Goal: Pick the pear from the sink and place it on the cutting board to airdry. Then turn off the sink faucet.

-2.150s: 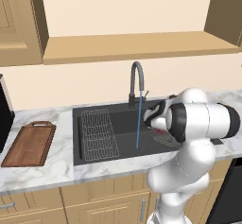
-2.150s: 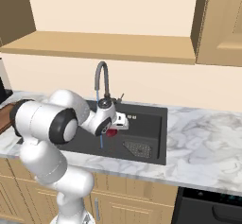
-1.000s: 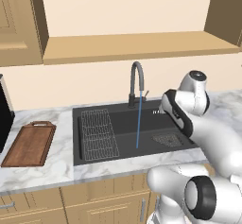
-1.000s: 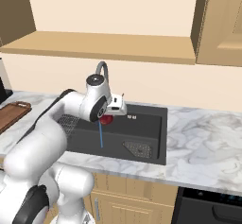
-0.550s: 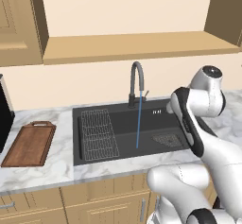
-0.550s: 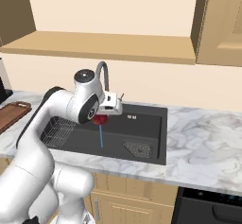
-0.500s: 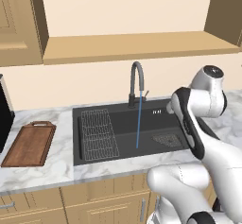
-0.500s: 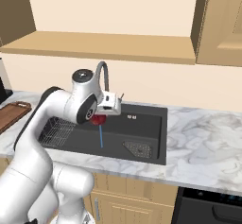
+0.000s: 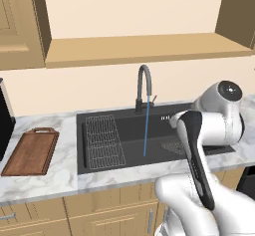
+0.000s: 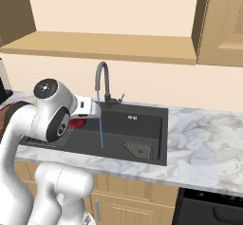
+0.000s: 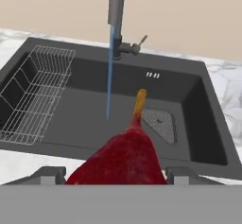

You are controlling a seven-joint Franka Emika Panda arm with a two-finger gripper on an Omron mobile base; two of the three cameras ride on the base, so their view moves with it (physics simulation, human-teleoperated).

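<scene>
Presently, working from the left of the scene, we record the cutting board (image 9: 31, 152) lying flat on the marble worktop (image 9: 60, 177), well apart from the sink (image 9: 129, 130) and with nothing on it; its handle end points toward the wall. To its right we find the dark basin, with the wire rack (image 9: 102, 140) occupying its left portion. At the back rim stands the sink faucet (image 9: 143, 88), upright, its small lever projecting to one side. We note a thin blue stream of water (image 9: 146, 128) falling from the spout to the basin floor, so the tap is running. Further right, the drain grate (image 11: 159, 123) sits in the basin floor.

In the hand view we observe the pear (image 11: 120, 159), dark red with a yellow-brown stem pointing away from the camera, set between the two tips of the pincer (image 11: 111, 175). The jaws stand apart to the width of the fruit and are clamped on it. The fruit is raised clear of the basin, above its front rim. In the right base view we see the same red fruit (image 10: 78, 122) at the end of the arm, over the left part of the basin, beside the water stream.
</scene>
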